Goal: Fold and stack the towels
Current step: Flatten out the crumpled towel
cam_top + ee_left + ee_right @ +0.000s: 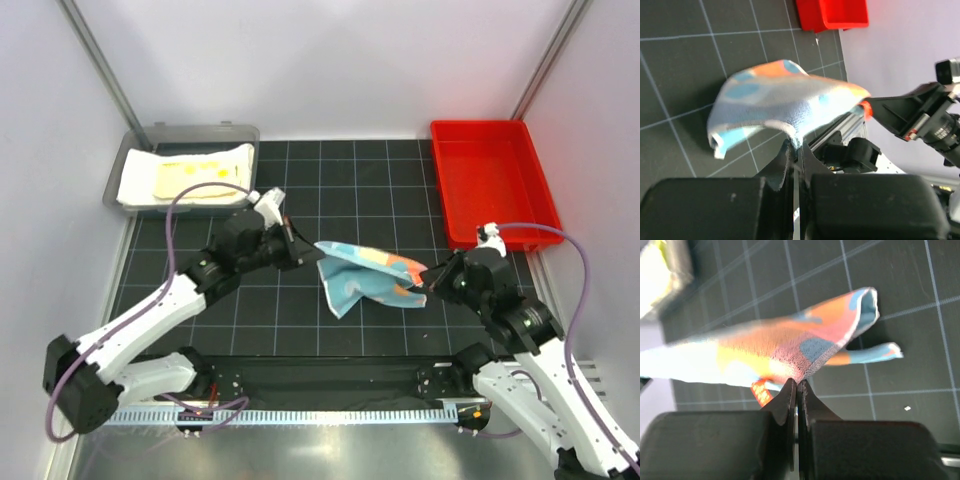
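Work on the folding is, as I judge it, at an early stage. The light-blue towel (368,275), with orange and pastel patches, hangs in the air above the dark gridded counter (350,190), well apart from the grey tray (130,150) and on the side of it toward the arms. It is stretched between the two arms and sags a little in the middle, with one loose corner hanging down toward the counter. The left gripper (300,252) is between the grey tray and this towel; its jaws are pressed together and pinch the towel's edge, as the left wrist view shows clearly. The right gripper (425,285) is on the far side of the towel from the grey tray, and its jaws are also closed, pinching the cloth near a small orange tag. Inside the grey tray lies a white towel (135,180) with a pale yellow towel (200,172) on top of it; they look flat, but I cannot tell whether they are properly folded. A red bin (437,180) stands across the counter from the grey tray, along the same far edge. A rust-brown towel is not visible in any view. So the lifted towel is not yet folded, and no stack outside the tray is built yet.
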`<state>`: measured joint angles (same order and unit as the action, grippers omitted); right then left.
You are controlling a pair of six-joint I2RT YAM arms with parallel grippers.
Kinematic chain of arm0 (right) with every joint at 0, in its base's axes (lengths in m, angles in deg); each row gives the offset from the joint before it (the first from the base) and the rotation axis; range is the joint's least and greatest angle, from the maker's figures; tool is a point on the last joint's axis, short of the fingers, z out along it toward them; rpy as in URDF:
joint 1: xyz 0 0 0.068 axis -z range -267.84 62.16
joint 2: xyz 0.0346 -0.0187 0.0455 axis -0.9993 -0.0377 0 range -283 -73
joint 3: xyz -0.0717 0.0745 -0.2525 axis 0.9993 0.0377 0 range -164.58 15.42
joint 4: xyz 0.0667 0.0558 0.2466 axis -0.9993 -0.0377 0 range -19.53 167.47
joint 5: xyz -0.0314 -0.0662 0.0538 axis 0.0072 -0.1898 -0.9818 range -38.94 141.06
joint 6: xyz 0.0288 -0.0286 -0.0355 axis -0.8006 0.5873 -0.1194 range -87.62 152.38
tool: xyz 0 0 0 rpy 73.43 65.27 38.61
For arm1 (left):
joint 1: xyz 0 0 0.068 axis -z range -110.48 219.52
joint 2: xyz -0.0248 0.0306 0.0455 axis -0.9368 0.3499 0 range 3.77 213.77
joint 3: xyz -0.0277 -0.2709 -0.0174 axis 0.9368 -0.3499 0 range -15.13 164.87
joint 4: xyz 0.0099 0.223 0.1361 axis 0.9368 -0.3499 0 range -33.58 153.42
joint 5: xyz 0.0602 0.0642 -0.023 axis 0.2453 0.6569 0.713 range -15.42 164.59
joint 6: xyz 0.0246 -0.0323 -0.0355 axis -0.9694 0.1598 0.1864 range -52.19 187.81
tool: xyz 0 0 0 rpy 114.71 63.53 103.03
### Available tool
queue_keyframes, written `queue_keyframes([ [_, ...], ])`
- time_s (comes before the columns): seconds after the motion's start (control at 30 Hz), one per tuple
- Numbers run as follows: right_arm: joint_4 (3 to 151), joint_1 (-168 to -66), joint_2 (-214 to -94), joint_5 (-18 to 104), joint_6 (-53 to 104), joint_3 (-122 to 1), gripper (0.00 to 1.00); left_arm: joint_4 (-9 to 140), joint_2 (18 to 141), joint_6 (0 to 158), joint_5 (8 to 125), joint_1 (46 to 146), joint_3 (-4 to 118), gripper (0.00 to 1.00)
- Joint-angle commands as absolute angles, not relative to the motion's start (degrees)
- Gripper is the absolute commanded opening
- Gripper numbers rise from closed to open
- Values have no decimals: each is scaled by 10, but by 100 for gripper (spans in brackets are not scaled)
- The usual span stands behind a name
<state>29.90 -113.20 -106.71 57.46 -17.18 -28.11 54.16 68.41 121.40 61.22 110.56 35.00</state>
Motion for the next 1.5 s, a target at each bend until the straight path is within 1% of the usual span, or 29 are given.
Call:
queue_keyframes([
  [0.0,333,-1129,-1048,612,-192,-319,1,433,656,1224,681,1107,390,0],
  [0.1,479,-1130,-1147,673,-170,-337,1,427,722,1183,690,1080,471,0],
  [0.13,527,-1124,-1203,681,-154,-401,1,427,755,1174,671,1062,547,0],
  [0.17,542,-1115,-1310,670,-110,-452,1,427,816,1166,663,1028,589,0],
  [0.2,551,-1104,-1376,653,-87,-578,1,428,852,1157,653,1007,633,0],
  [0.23,549,-1077,-1430,637,-68,-649,1,427,885,1144,638,991,687,0],
  [0.27,546,-1065,-1538,616,-39,-720,1,425,949,1140,633,977,779,0],
  [0.3,538,-1052,-1588,572,-22,-871,1,426,978,1139,621,947,834,0],
  [0.33,501,-1041,-1633,551,-9,-949,1,426,1003,1141,595,935,882,0],
  [0.37,480,-1026,-1681,541,5,-1023,1,425,1033,1146,579,921,976,0],
  [0.4,460,-1019,-1748,518,25,-1090,1,424,1074,1152,568,904,1016,0],
  [0.43,427,-1012,-1776,486,27,-1200,1,424,1090,1159,559,896,1051,0],
  [0.47,414,-999,-1791,474,25,-1238,1,424,1100,1168,540,890,1111,0],
  [0.5,405,-996,-1797,459,21,-1272,1,421,1106,1170,536,886,1127,0],
  [0.57,392,-995,-1771,440,21,-1250,1,418,1094,1166,530,885,1138,0],
  [0.6,397,-994,-1742,438,18,-1219,1,419,1082,1168,523,885,1109,0],
  [0.63,425,-995,-1679,427,13,-1126,1,421,1049,1169,515,885,1080,0],
  [0.67,440,-995,-1639,429,10,-1072,1,438,1022,1172,501,887,1045,0],
  [0.7,450,-994,-1603,430,9,-973,1,456,995,1176,495,889,939,0],
  [0.77,446,-995,-1512,432,14,-887,1,493,906,1176,493,894,828,0],
  [0.8,443,-995,-1484,432,15,-799,1,500,879,1167,500,898,727,0],
  [0.87,435,-995,-1407,409,9,-708,1,522,796,1164,509,918,617,0],
  [0.9,437,-996,-1382,400,4,-622,1,531,768,1169,512,926,569,0],
  [0.93,435,-997,-1347,394,-15,-580,1,539,725,1175,521,935,470,0],
  [1.0,457,-1003,-1314,351,-28,-460,1,579,686,1197,528,964,382,0],
  [1.1,457,-1043,-1279,343,-51,-329,1,588,640,1204,558,1009,269,0],
  [1.17,443,-1084,-1268,351,-58,-280,1,592,613,1214,573,1031,215,0],
  [1.3,374,-1130,-1177,395,-101,-196,1,546,549,1227,581,1067,158,0],
  [1.47,310,-1130,-1088,394,-110,-197,1,435,435,1255,642,1072,144,0],
])
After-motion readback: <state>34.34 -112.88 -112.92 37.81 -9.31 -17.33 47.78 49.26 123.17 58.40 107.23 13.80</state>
